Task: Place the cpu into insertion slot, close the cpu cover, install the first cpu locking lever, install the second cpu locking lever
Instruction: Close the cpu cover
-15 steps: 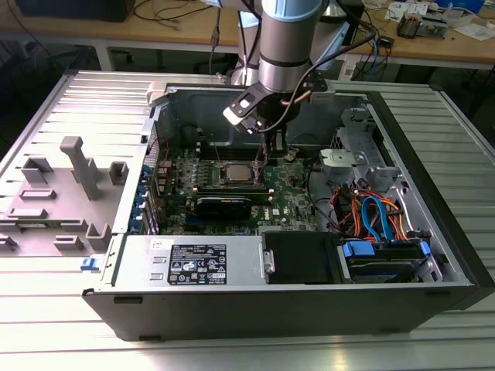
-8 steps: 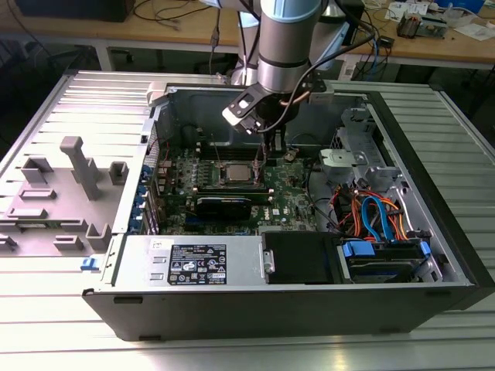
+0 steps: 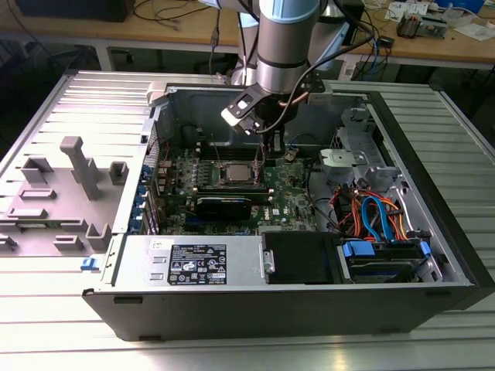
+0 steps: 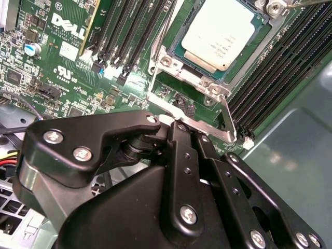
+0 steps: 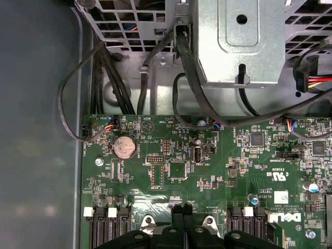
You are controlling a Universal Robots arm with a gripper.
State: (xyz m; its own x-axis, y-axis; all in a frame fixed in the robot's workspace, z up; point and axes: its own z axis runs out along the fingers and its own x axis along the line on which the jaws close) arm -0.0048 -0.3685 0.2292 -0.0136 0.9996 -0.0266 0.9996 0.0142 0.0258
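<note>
Touching the cpu cover (image 4: 206,124) rim, the tool (image 4: 172,126) sits fully closed.

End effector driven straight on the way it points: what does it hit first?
Probably the silvery edge of the cpu cover, beside the seated cpu; the end effector sits right at it, remaining gap unclear.

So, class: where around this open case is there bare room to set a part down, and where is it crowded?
Bare: the ribbed table in front of the case, and its strip at the exterior view's right. Crowded: the motherboard around the cpu, under the gripper; the orange and blue cables; the grey fixtures at the exterior view's left.
</note>
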